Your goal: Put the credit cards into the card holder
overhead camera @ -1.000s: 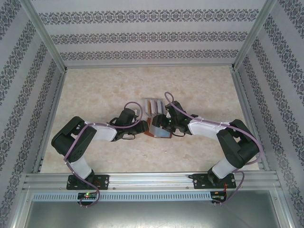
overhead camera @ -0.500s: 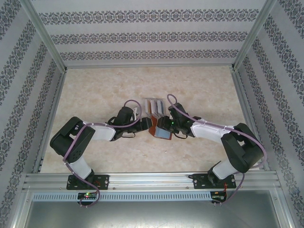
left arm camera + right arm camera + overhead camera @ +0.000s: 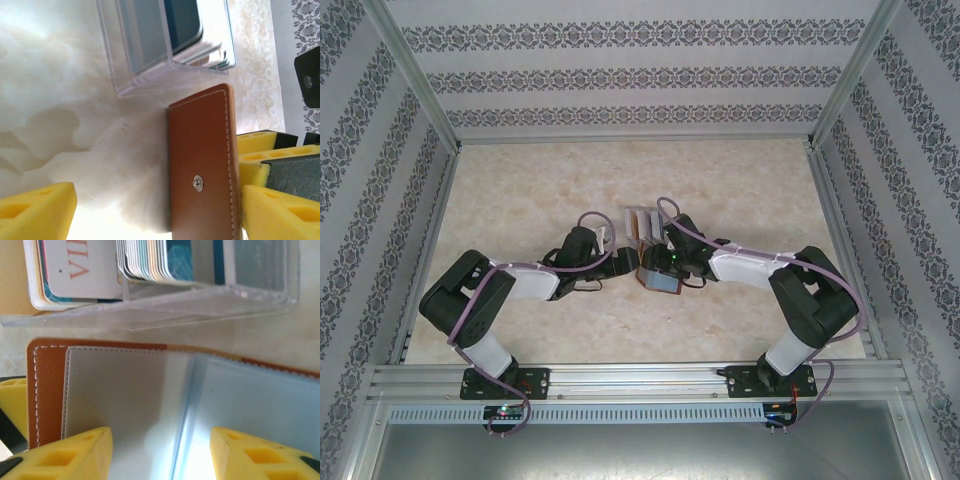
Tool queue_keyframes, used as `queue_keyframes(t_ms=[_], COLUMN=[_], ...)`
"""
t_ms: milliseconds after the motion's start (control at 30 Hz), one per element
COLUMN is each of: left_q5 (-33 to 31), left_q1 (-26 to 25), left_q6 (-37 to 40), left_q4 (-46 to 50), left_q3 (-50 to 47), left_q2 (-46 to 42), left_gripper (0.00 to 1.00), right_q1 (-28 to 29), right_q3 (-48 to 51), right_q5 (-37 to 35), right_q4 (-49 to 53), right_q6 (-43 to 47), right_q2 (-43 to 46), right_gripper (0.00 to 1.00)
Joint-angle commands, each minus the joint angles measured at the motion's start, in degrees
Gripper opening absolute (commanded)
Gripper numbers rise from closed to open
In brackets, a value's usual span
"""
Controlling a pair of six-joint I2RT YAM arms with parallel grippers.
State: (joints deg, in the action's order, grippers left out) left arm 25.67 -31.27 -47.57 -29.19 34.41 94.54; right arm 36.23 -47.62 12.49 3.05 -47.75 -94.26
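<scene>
The brown leather card holder (image 3: 660,281) lies open on the table between both arms. In the right wrist view its inner side (image 3: 120,390) shows clear pockets, and the right half is a pale blue one. My right gripper (image 3: 160,435) hovers open over those pockets. In the left wrist view the holder's brown flap (image 3: 200,150) with its snap stud stands beside one yellow fingertip (image 3: 270,210). My left gripper (image 3: 160,195) is open around it. Credit cards (image 3: 150,260) stand in the rack.
A clear slotted rack (image 3: 642,222) holding several cards stands just behind the card holder, close to both grippers. The pale marble tabletop (image 3: 520,190) is fenced by aluminium rails and patterned walls. The two grippers nearly meet at the card holder.
My left gripper has opened wide beside the brown flap. The right gripper lowered slightly and stays over the open card holder, which has slid slightly nearer.
</scene>
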Motion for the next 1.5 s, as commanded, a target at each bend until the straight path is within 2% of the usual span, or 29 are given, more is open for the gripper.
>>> queue_keyframes(t_ms=[0, 133, 233, 367, 433, 467, 633, 833, 900, 967, 1233, 1467], left_q5=[0.06, 1.78, 2.81, 4.05, 4.01, 3.53, 4.12, 2.35, 0.86, 0.26, -1.07, -0.28], left_q1=[0.19, 0.21, 0.19, 0.23, 0.1, 0.15, 0.2, 0.19, 0.16, 0.12, 0.11, 0.19], left_q6=[1.52, 0.65, 0.76, 0.73, 0.71, 0.63, 0.11, -0.09, 0.27, 0.2, 0.37, -0.33], left_q4=[0.94, 0.36, -0.51, -0.15, 0.16, 0.49, -0.51, -0.51, 0.96, 1.27, 3.0, 2.65], left_q3=[0.57, 1.31, 1.64, 2.41, 2.85, 2.88, 2.96, 1.7, 1.49, 1.16, 0.73, 0.77], left_q2=[-0.21, 1.7, 2.48, 3.97, 4.52, 4.91, 5.89, 3.72, 2.48, 1.51, -1.24, -0.94], left_gripper=[0.85, 0.8, 0.72, 0.59, 0.51, 0.47, 0.2, 0.08, 0.04, 0.02, 0.01, 0.0], right_q1=[0.81, 0.76, 0.24, -0.44, -1.0, -1.14, -1.47, -1.34, -1.03, -0.9, -1.9, -4.4], right_q3=[-2.65, -0.71, 0.36, 1.91, 1.92, 2.12, 1.84, 0.49, -2.0, -4.76, -18.41, -22.94], right_q5=[2.08, 2.1, 3.36, 4.71, 6.69, 7.18, 5.81, -5.33, -9.84, -13.43, -20.46, -16.48], right_q4=[0.06, -2.1, -3.01, -5.78, -6.61, -7.2, -5.64, 1.41, 5.76, 8.44, 16.71, 17.43], right_q6=[1.1, 0.0, -0.66, -1.17, -0.96, -0.95, 0.92, 5.47, 7.42, 9.27, 16.56, 18.32], right_q2=[-1.77, -1.81, -1.43, -0.31, -0.16, 0.16, 2.81, 10.08, 10.97, 10.45, 0.78, -6.14], right_gripper=[0.58, 0.55, 0.43, 0.38, 0.28, 0.28, 0.32, 0.41, 0.49, 0.51, 0.55, 0.58])
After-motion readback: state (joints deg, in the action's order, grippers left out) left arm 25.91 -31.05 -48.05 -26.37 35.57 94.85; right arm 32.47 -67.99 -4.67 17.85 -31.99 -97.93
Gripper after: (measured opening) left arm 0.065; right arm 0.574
